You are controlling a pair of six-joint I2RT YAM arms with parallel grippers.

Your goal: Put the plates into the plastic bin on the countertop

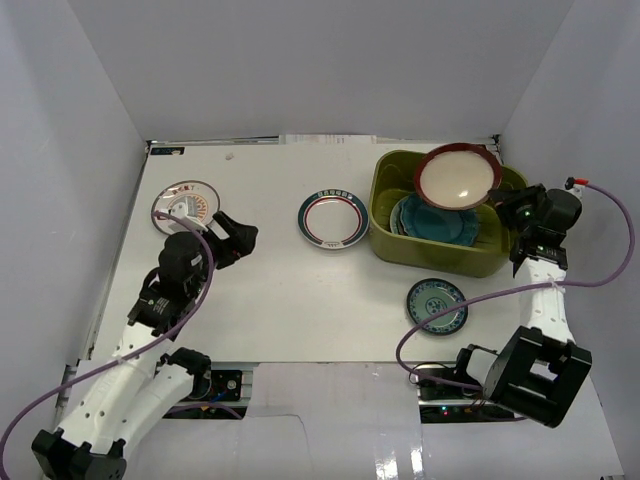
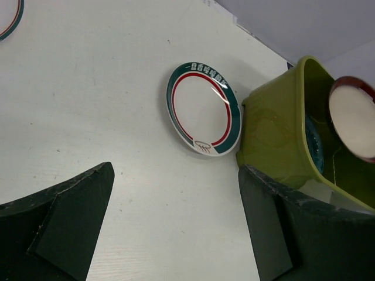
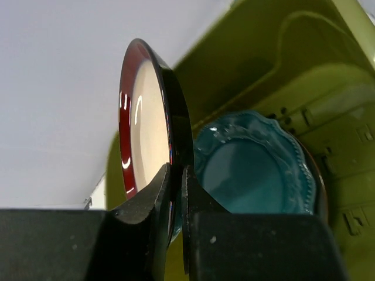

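Right wrist shows right gripper (image 3: 177, 171) pinching red-black plate (image 3: 146, 117); left gripper (image 2: 176, 168) gapes.

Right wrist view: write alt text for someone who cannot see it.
The right gripper, shut, pinches the rim of a round red-rimmed cream plate with a black back, holding it on edge over an olive-green rectangular plastic bin. A teal scalloped plate sits inside the bin.

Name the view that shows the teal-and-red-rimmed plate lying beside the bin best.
Left wrist: the teal-and-red-rimmed plate lies whole and large, its rim print visible. Top external shows that plate whole but small, beside the bin. Right wrist does not show it.
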